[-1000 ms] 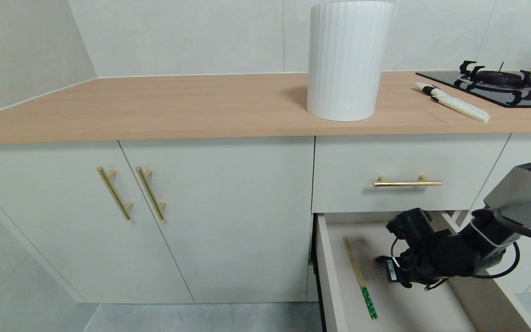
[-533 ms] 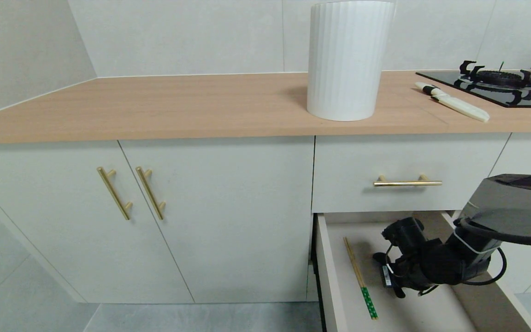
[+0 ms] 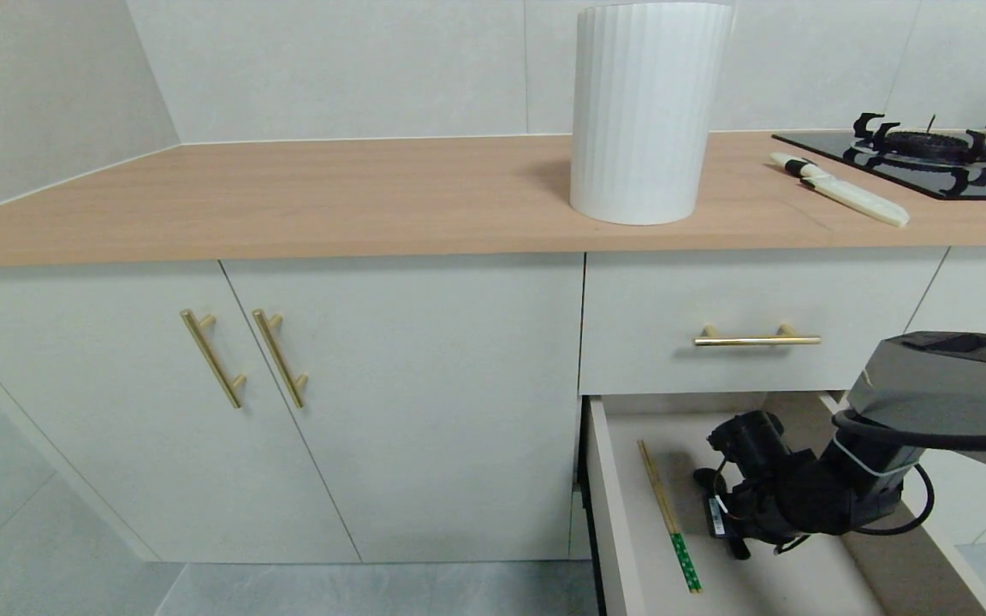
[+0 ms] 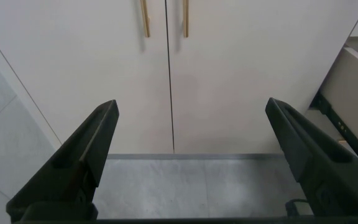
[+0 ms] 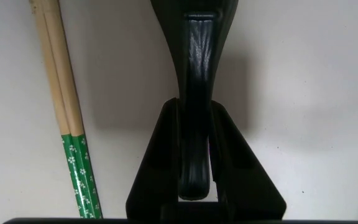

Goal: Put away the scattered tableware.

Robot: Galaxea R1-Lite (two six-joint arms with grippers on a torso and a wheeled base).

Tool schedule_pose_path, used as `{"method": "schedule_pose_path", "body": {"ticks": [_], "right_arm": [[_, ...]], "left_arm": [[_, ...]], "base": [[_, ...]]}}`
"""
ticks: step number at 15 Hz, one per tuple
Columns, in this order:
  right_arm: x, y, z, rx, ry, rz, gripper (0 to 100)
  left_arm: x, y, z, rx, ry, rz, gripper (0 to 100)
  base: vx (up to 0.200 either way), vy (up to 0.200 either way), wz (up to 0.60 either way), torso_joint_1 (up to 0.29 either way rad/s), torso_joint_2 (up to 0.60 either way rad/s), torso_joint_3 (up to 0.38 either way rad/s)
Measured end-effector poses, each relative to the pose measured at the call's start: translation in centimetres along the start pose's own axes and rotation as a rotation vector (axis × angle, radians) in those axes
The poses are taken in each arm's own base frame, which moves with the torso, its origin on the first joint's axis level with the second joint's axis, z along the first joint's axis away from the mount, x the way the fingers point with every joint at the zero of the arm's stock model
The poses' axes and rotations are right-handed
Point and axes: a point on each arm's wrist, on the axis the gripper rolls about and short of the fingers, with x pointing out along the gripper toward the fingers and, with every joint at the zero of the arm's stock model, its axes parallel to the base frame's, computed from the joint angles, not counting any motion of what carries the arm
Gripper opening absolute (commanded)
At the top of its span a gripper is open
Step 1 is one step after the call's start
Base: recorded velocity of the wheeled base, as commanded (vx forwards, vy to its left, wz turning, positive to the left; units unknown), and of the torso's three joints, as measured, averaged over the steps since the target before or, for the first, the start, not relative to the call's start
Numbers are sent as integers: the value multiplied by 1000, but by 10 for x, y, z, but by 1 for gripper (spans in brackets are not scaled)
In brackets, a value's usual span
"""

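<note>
Right gripper (image 5: 196,112), inside the open lower drawer (image 3: 608,496). We see its fingers (image 5: 160,155) closed on the narrow shaft of a black spoon (image 5: 194,43), which widens beyond the fingertips. It hangs low over the pale drawer floor, and we cannot tell whether its far end touches. Just beside it, apart from the gripper, a pair of chopsticks (image 5: 61,106) with green patterned ends lies flat on the drawer floor, close to the drawer's left wall.

Left gripper (image 4: 191,109), low in front of the cabinet doors (image 4: 229,74). Its jaws stand wide apart and hold nothing.

Above, the upper drawer is closed behind its brass handle (image 3: 757,340). On the wooden counter (image 3: 330,197) a pale knife (image 3: 844,192) lies beside the stove (image 3: 929,158), well apart from the tall white ribbed jar (image 3: 643,111).

Progress, as we judge it: the chopsticks are stowed, and the black spoon is at the point of release, not yet let go. The knife is the one loose item we see on the counter, and the lower drawer is not yet shut. We place the task past its midpoint.
</note>
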Motion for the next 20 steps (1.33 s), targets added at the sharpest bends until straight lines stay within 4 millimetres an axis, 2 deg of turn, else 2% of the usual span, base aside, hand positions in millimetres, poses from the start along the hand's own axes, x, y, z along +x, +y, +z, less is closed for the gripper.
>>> {"method": "schedule_pose_path", "body": {"ticks": [5, 8, 10, 13, 16, 18, 20], "right_arm": [[-2, -1, 1, 6, -3, 1, 100], [-18, -3, 6, 12, -33, 9, 100], [-55, -6, 19, 21, -101, 33, 100], [-130, -14, 27, 18, -154, 94, 100], [-195, -20, 11, -20, -132, 177, 100], [-226, -20, -3, -59, -117, 210, 100], [-247, -21, -12, -117, -136, 233, 100]], "left_arm": [[0, 0, 0, 0, 0, 0, 100], [0, 0, 0, 0, 0, 0, 100], [0, 0, 0, 0, 0, 0, 100], [0, 0, 0, 0, 0, 0, 100], [0, 0, 0, 0, 0, 0, 100], [0, 0, 0, 0, 0, 0, 100], [0, 0, 0, 0, 0, 0, 100]], "base": [[0, 0, 0, 0, 0, 0], [0, 0, 0, 0, 0, 0], [0, 0, 0, 0, 0, 0], [0, 0, 0, 0, 0, 0], [0, 0, 0, 0, 0, 0], [0, 0, 0, 0, 0, 0], [0, 0, 0, 0, 0, 0]]}}
